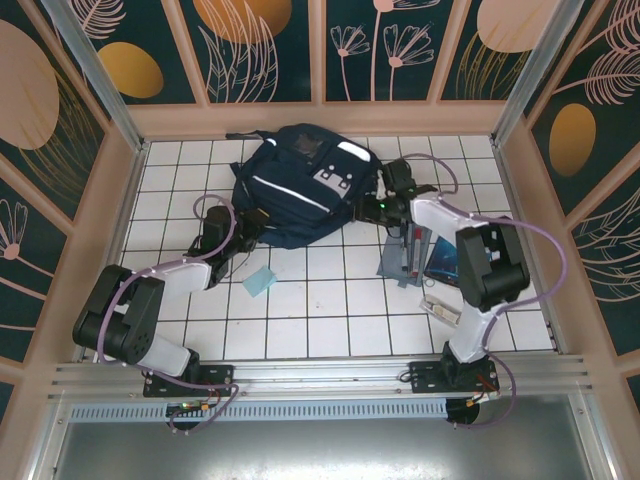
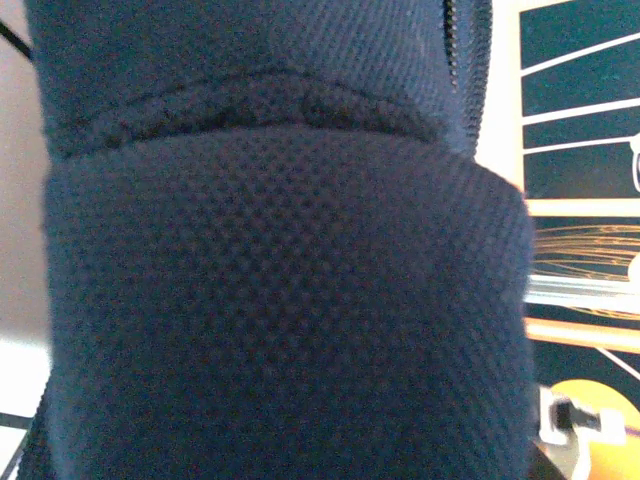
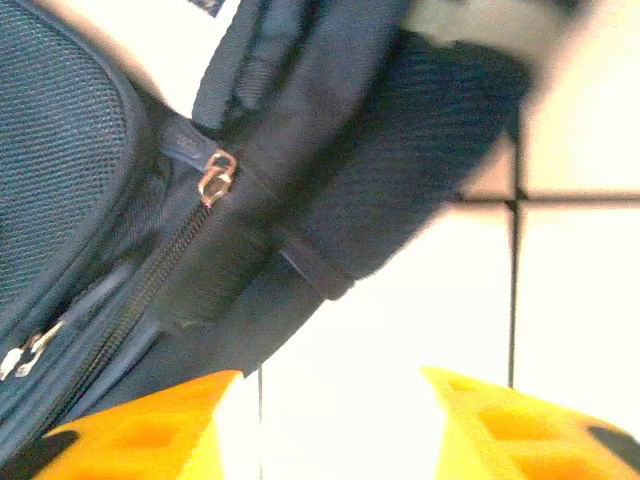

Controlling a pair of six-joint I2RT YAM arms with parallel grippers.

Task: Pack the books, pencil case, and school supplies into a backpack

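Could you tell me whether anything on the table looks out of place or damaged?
Nothing looks spilled or damaged. The light-blue piece lies alone left of centre, askew to the tile lines, apart from the pencil case on the right.

You see a table (image 1: 330, 325) covered in white square tiles with dark lines between them. Around it stand dark green walls (image 1: 265, 45) painted with pink plants and big orange circles (image 1: 130, 68). A shiny metal rail (image 1: 320, 378) runs along the near edge of the tiles.
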